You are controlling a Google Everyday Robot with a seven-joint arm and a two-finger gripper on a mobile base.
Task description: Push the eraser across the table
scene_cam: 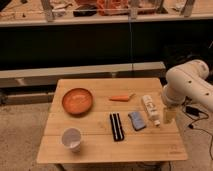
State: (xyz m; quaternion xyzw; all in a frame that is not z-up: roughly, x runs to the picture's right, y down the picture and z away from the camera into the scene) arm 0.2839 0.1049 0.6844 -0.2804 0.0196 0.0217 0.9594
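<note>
The eraser (116, 126), a long flat black block with a thin pale stripe down its middle, lies on the light-wood planked table (95, 145), near the middle front, its long side pointing away from me. My gripper (169, 115) hangs at the end of the white arm (187, 82) over the table's right edge, to the right of the eraser and apart from it. A blue-grey pad (136, 120) and a white bottle (150, 109) lie between the eraser and the gripper.
An orange bowl (77, 100) sits at the table's back left. A white cup (72, 139) stands at the front left. A carrot (121, 97) lies at the back middle. A low ledge (80, 75) runs behind the table. Cables (197, 117) lie on the floor at the right.
</note>
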